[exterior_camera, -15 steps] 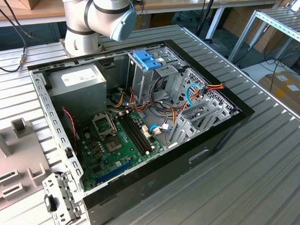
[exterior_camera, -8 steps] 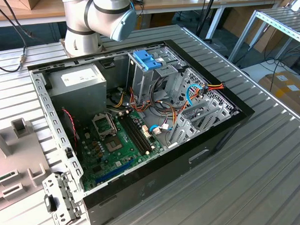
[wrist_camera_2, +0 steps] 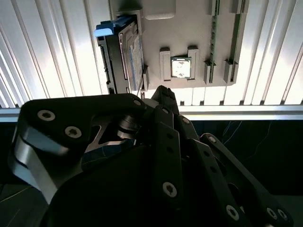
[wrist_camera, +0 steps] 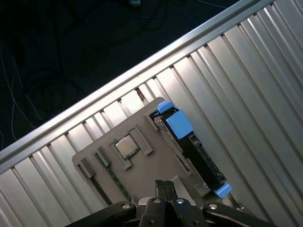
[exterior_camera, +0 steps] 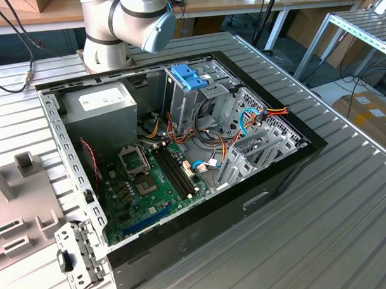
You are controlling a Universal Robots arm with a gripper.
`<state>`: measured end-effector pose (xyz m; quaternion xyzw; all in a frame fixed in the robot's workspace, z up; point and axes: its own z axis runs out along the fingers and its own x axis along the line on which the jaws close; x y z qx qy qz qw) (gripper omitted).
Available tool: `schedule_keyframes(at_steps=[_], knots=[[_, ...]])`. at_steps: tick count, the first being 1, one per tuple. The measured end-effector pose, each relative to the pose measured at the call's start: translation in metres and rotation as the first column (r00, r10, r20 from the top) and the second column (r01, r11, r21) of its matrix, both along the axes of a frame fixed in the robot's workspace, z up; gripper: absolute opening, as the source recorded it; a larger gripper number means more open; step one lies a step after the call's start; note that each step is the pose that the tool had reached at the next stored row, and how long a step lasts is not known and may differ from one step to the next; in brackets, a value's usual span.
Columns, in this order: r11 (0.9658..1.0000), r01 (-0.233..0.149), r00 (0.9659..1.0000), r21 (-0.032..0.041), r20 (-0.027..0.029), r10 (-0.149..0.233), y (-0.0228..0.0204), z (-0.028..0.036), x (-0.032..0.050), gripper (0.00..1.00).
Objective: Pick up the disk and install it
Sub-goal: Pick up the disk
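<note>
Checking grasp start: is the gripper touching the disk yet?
Apart. In the first wrist view, the gripper sits clear of the disk, with bare grey holder surface showing between them.

Ribbed metal table point(exterior_camera: 347, 196) | open computer case point(exterior_camera: 264, 194) | grey parts tray point(exterior_camera: 36, 202) | metal bracket point(exterior_camera: 76, 257)

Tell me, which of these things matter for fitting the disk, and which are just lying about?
In the job: disk, gripper near it, open computer case.
Lying about: processor chip in the same grey holder, loose metal bracket beside the case.
</note>
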<state>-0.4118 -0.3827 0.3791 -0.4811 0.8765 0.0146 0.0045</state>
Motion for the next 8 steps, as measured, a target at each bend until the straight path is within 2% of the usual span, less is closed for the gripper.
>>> schedule_keyframes(at_steps=[8], knots=[[0.9982, -0.059, 0.9982, 0.0000, -0.0001, 0.059, 0.0000, 0.0000, 0.0000, 0.11]])
